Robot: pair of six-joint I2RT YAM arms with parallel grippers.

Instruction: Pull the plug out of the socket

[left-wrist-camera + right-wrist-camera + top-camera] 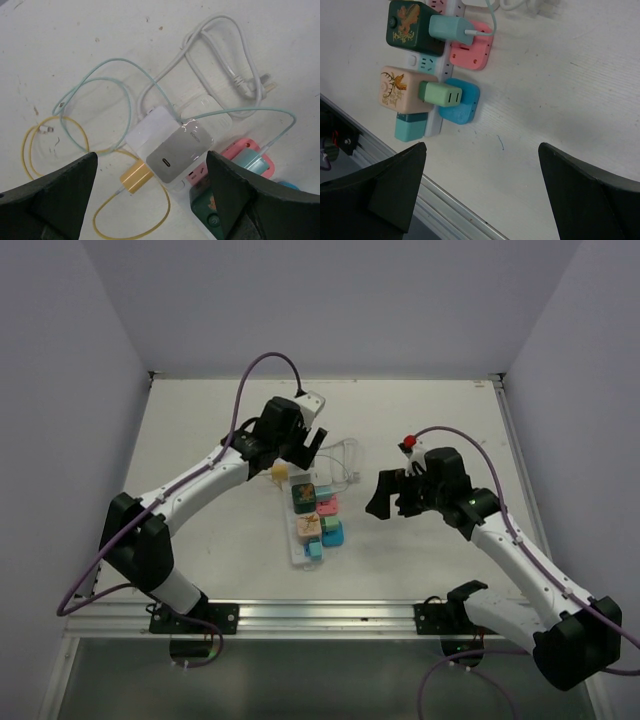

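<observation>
The socket (300,558) is a long white strip with pastel outlets, lying mid-table and crowded with plugs and adapters. At its far end sits a white and grey plug (172,145) with a small port in its face. My left gripper (151,160) hangs over that plug, open, one finger on each side and neither touching it. A small yellow plug (134,179) lies just beside it. My right gripper (481,150) is open over bare table to the right of the strip's near end (431,127), holding nothing.
On the strip are a dark green adapter (410,27), a teal plug (447,27), a peach adapter (400,90) and a light green plug (442,94). A coiled white cord (220,60), a mint cable (95,75) and a yellow cable (30,145) lie beyond. A metal rail (320,615) edges the table.
</observation>
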